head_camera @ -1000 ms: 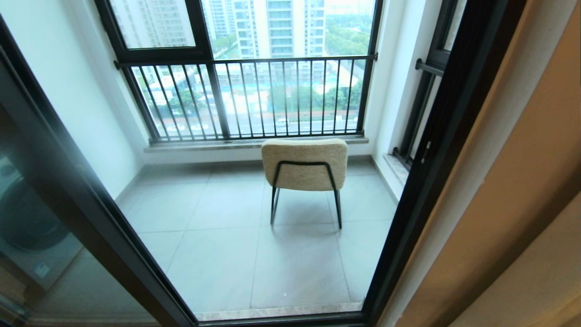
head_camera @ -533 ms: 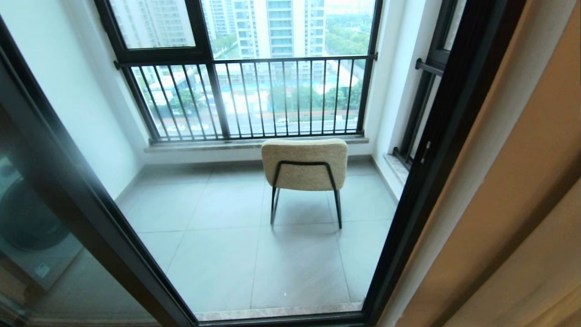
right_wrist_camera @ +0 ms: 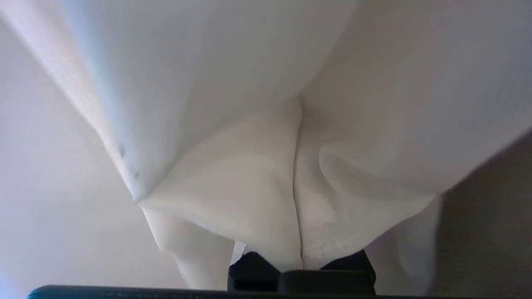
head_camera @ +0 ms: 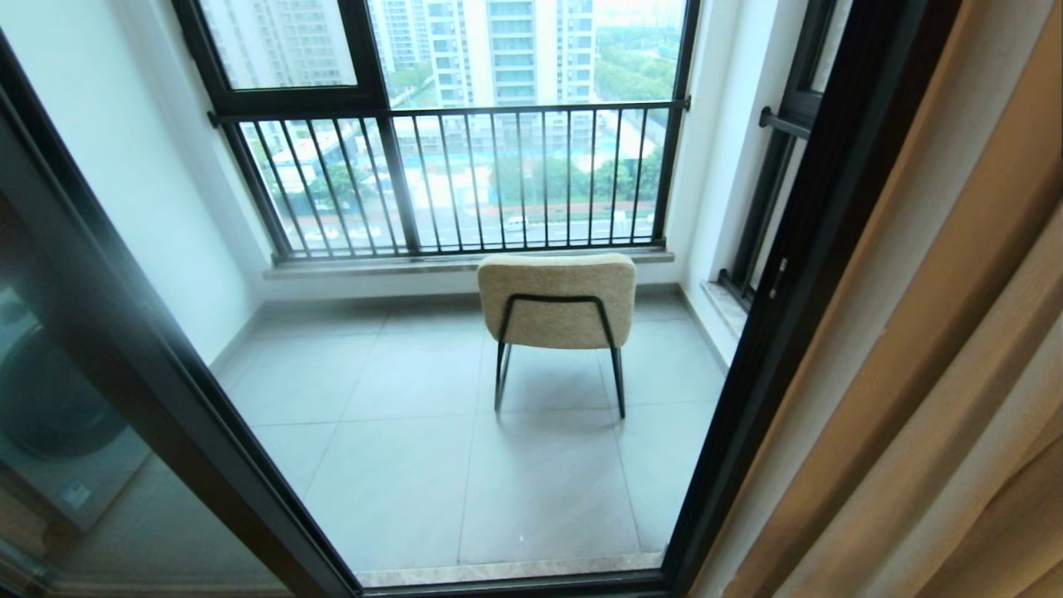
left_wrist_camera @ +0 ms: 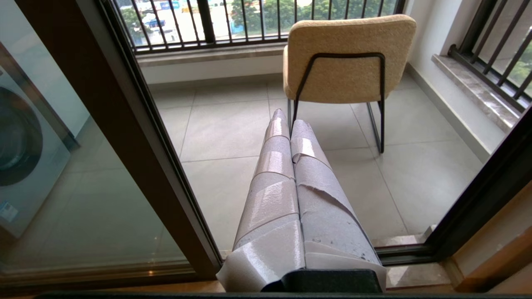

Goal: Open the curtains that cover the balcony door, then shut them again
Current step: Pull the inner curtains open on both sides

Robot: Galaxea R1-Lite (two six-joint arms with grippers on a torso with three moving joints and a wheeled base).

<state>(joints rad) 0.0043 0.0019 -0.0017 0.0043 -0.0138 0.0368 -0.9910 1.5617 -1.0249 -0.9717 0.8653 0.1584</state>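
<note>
Tan opaque drapes [head_camera: 955, 399] had bunched into more folds while the right gripper [right_wrist_camera: 297, 182], clamped on sheer white curtains [right_wrist_camera: 232, 104] draped over it, needed a steady sideways pull.

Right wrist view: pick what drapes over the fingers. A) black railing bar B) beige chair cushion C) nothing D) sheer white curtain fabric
D: the sheer white curtain fabric lies draped over the shut fingers of the right gripper, hiding them.
</note>
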